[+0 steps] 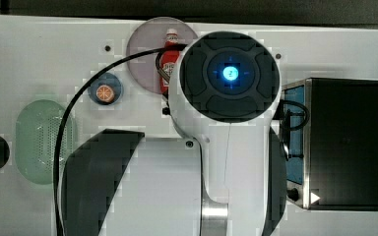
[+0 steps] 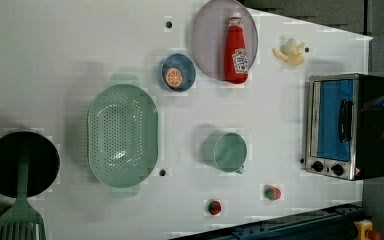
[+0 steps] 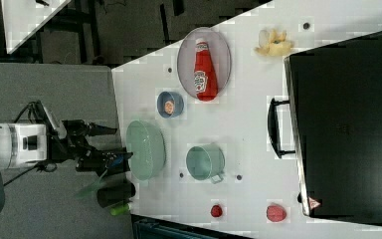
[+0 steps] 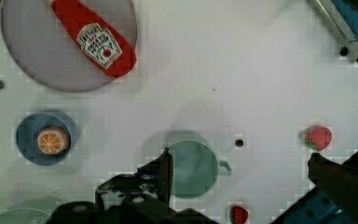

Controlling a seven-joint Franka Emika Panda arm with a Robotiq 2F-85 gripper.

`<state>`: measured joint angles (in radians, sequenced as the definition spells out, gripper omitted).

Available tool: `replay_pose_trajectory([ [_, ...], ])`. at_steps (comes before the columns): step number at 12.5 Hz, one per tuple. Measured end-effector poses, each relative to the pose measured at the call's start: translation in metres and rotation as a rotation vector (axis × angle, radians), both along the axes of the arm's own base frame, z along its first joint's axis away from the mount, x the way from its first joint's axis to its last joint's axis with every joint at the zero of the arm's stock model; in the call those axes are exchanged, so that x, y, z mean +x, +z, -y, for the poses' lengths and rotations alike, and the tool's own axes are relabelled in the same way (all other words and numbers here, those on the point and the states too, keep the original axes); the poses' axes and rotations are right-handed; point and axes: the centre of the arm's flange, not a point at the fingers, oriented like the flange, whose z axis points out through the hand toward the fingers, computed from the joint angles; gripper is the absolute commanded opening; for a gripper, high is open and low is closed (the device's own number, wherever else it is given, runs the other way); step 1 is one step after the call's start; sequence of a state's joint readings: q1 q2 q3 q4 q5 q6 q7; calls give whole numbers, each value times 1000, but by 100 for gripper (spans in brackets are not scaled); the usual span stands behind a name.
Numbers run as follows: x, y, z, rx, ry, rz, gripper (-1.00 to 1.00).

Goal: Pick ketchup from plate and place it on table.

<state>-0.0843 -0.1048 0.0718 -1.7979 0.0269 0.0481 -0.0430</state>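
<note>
Reach not yet begun: my gripper (image 4: 240,163) is spread wide with nothing in it, and the ketchup (image 2: 236,50) lies on the plate (image 2: 207,35).

Going from biggest down, with the plate as my landmark: the table (image 2: 55,60) is bare white around most of the plate; the toaster oven (image 2: 342,125) stands well off toward the left view's right; the green basket (image 2: 122,135) sits well away toward the left view's lower left; the green cup (image 2: 225,151) stands well below the plate; the blue dish (image 2: 178,73) lies just beside the plate's rim. The bottle lies flat, its base overhanging the rim. I judge I am at the approach step, so next I must travel over the plate, line my fingers (image 4: 161,170) across the bottle's width, and descend.
</note>
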Motion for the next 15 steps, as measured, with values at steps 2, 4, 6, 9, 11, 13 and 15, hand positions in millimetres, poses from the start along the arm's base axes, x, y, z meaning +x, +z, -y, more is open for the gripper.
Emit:
replay_pose_trajectory([
  [2, 19, -8, -1, 6, 4, 33, 100],
  [4, 43, -45, -5, 11, 23, 22, 100],
  [6, 69, -102, -14, 24, 68, -23, 100],
  [9, 95, -206, -19, 64, 190, -104, 100],
  [11, 99, -263, -21, 87, 279, -124, 100],
  [13, 108, -303, -26, 94, 410, -103, 100],
  [15, 120, -327, -32, 67, 562, -73, 100],
])
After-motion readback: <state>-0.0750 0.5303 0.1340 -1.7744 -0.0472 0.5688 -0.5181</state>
